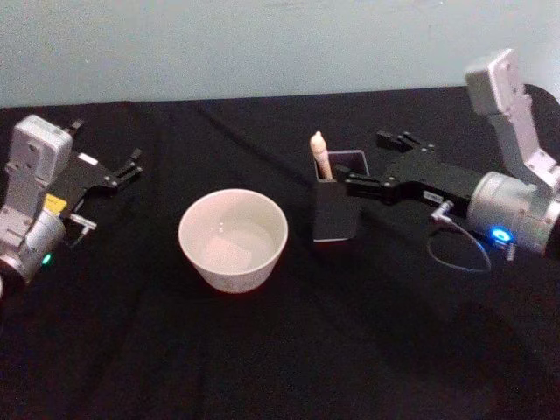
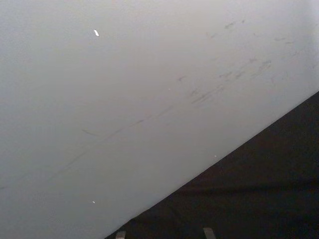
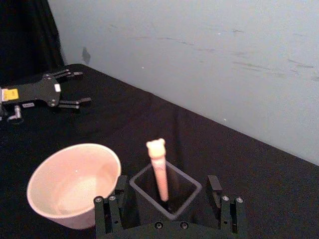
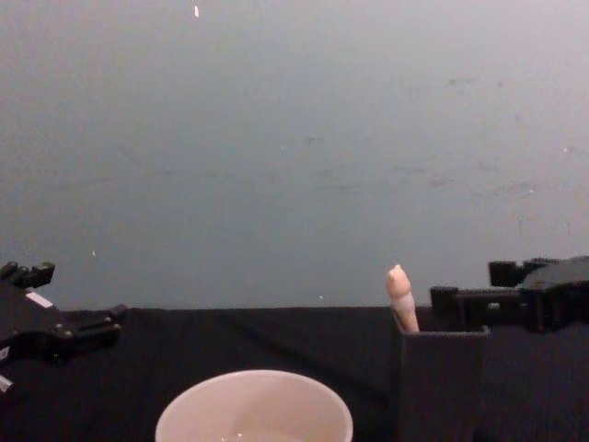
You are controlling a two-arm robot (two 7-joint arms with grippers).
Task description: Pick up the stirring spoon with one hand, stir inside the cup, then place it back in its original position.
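The stirring spoon [image 1: 321, 156] stands upright in a dark square holder [image 1: 336, 214], its cream animal-head knob [image 3: 155, 147] and upper shaft sticking out above the rim; the lower shaft and bowl are inside. The cream-white cup [image 1: 233, 238] sits just left of the holder, apart from it. My right gripper [image 1: 367, 161] hovers open at the holder's right side, level with its top. Its fingers flank the holder [image 3: 167, 191] without touching the spoon [image 3: 160, 172]. From the chest, the right gripper [image 4: 469, 285] shows just right of the spoon [image 4: 401, 300]. My left gripper [image 1: 105, 149] rests open at the far left.
A black cloth covers the table [image 1: 280, 350], with free room in front of the cup and holder. A pale wall [image 4: 294, 138] rises close behind the table's back edge. The left gripper [image 3: 55, 92] lies far from the cup [image 3: 75, 184].
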